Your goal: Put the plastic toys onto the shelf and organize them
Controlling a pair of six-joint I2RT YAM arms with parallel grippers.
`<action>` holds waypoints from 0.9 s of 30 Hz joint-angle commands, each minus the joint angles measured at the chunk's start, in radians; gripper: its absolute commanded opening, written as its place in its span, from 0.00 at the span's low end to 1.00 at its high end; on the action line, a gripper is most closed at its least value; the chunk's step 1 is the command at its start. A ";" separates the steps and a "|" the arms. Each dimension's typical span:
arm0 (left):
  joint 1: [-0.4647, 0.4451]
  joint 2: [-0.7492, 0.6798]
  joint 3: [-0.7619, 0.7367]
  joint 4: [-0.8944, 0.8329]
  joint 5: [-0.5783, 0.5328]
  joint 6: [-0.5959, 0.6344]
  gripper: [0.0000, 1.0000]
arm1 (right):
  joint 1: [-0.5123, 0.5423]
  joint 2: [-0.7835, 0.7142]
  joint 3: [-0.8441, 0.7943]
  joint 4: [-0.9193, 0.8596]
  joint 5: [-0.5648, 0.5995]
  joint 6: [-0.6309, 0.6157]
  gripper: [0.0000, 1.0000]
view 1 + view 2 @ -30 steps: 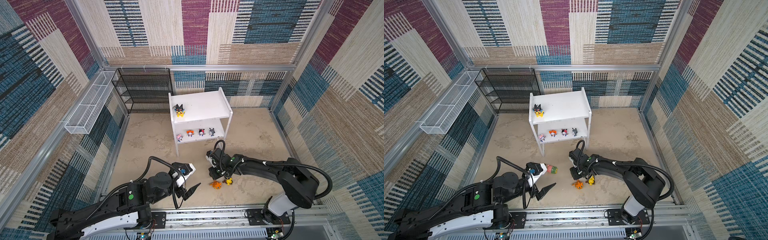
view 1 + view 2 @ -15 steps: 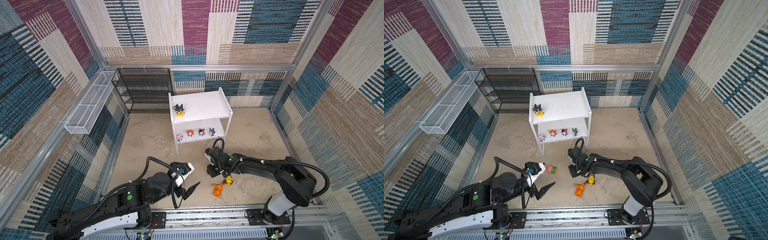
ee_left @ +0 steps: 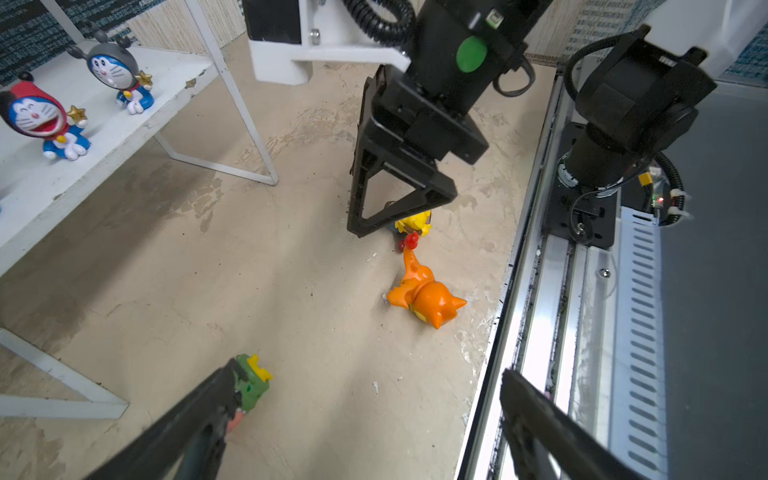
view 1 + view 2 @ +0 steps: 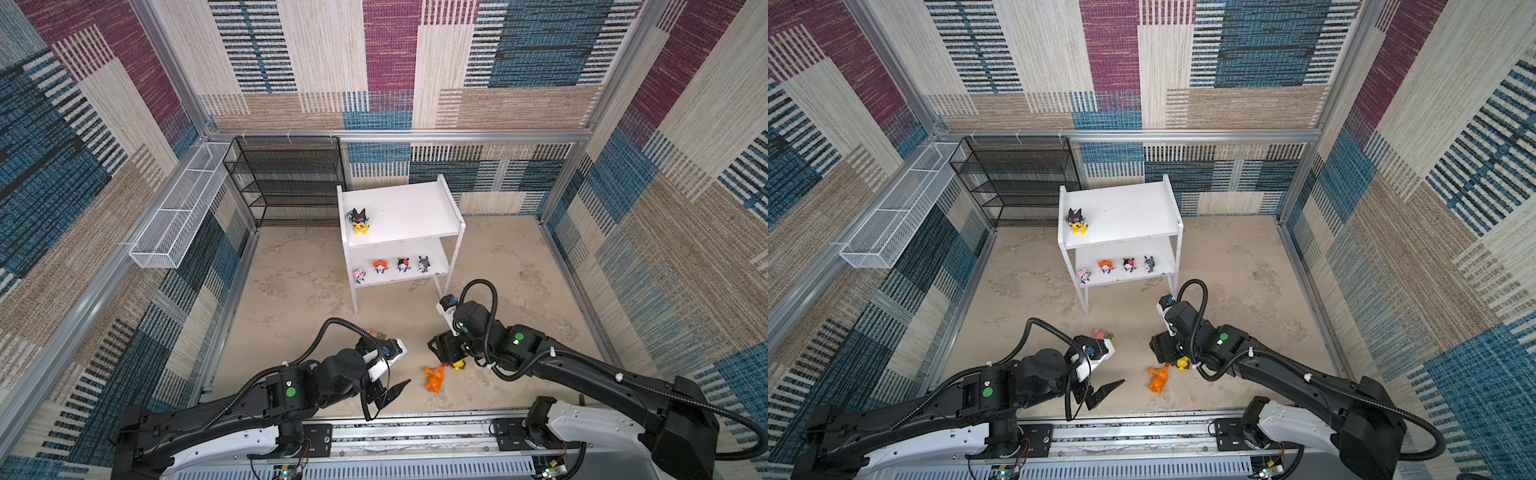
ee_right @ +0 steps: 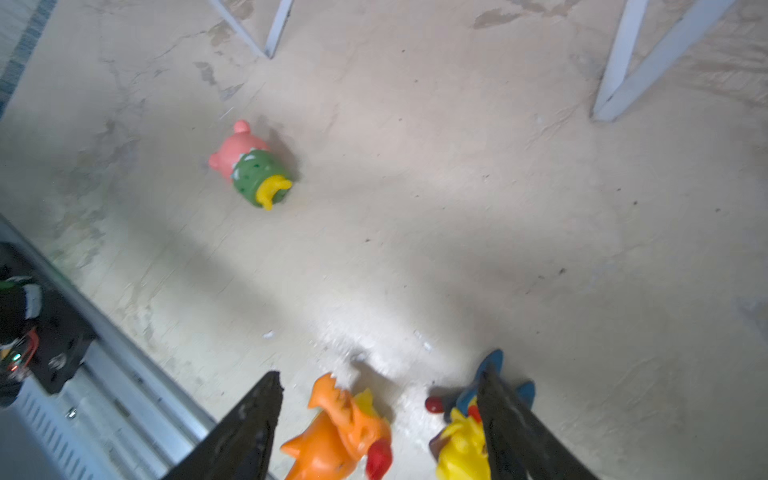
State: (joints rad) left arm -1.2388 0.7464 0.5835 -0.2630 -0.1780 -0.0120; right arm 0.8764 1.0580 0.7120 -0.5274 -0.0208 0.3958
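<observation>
On floor [image 4: 299, 299], orange toy [image 4: 433, 379] lies, head toward rail [image 4: 415, 432].

A smooth, glossy plastic sheen is seen on the orange toy [image 3: 428, 297], the pink-and-green toy [image 5: 253, 166] and the red-hooded figurine [image 3: 37, 120]. The shelf [image 4: 407, 208] is made of smooth white boards, seen scuffed and chipped at the edges in the left wrist view. The floor [image 4: 291, 299] is finished matt, rough and mottled beige. The black rack [image 4: 291, 174] is formed of fine matt metal mesh, the white basket [image 4: 174, 216] of coated wire. The walls [image 4: 390, 54] are covered in coarse woven-looking fabric and framed by brushed metal rails [image 4: 415, 135].
</observation>
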 commanded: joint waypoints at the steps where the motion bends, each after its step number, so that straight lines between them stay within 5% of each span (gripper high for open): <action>1: 0.001 -0.001 0.004 0.052 0.010 -0.013 0.99 | 0.050 -0.012 -0.003 -0.026 0.016 0.063 0.76; 14: 0.001 -0.085 0.003 0.013 -0.011 -0.019 0.99 | 0.155 -0.140 -0.281 0.244 0.048 0.186 0.70; 21: 0.001 -0.059 0.015 0.006 -0.022 -0.012 0.99 | 0.155 -0.103 -0.299 0.293 0.058 0.137 0.44; 27: 0.001 -0.067 0.011 0.007 -0.032 -0.009 0.99 | 0.154 -0.061 -0.309 0.338 0.075 0.120 0.39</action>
State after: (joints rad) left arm -1.2388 0.6823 0.5884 -0.2584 -0.1864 -0.0193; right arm 1.0302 0.9829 0.4049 -0.2516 0.0372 0.5316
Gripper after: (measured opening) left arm 0.990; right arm 0.382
